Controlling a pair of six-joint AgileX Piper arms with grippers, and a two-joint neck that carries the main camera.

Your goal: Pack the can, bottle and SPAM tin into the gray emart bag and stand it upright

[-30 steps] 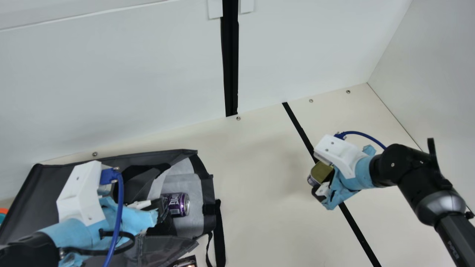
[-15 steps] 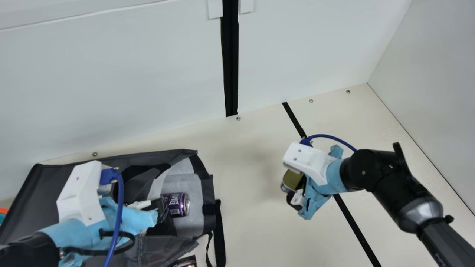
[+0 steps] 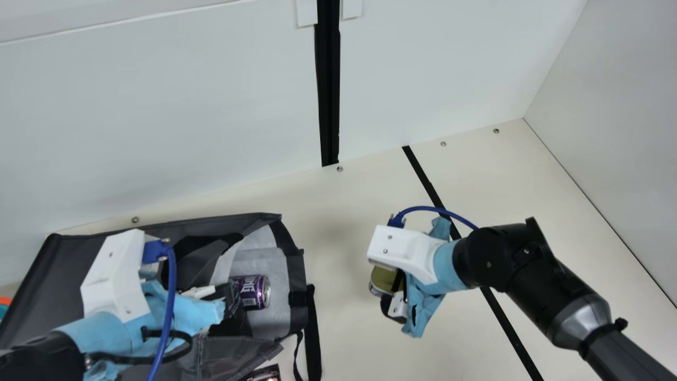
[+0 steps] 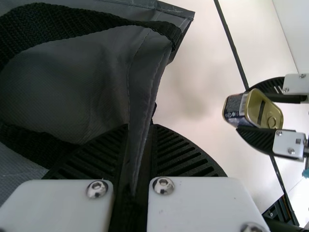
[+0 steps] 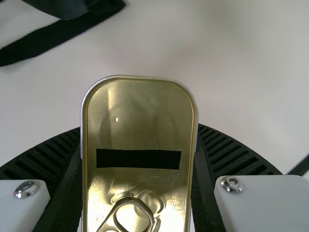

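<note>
The gray bag (image 3: 264,267) lies on its side at the left of the main view, mouth facing right, with a purple can (image 3: 255,291) inside the opening. My left gripper (image 3: 230,301) is at the bag's mouth; in the left wrist view the left gripper (image 4: 137,159) is shut on a fold of the bag's edge (image 4: 145,106). Right of the bag, over bare table, my right gripper (image 3: 390,296) holds the SPAM tin (image 3: 383,280). From the right wrist view, the right gripper (image 5: 139,164) has its fingers on both sides of the tin (image 5: 137,116), gold ring-pull lid facing the camera.
Black straps (image 3: 313,333) hang from the bag's right side onto the table. A dark printed item (image 3: 266,373) shows partly at the main view's bottom edge, below the bag. A black line (image 3: 508,325) crosses the table under the right arm. White walls (image 3: 158,116) stand behind.
My right arm has moved left and somewhat toward the main view's bottom, carrying the tin closer to the bag. The left arm, bag and purple can have kept still.
</note>
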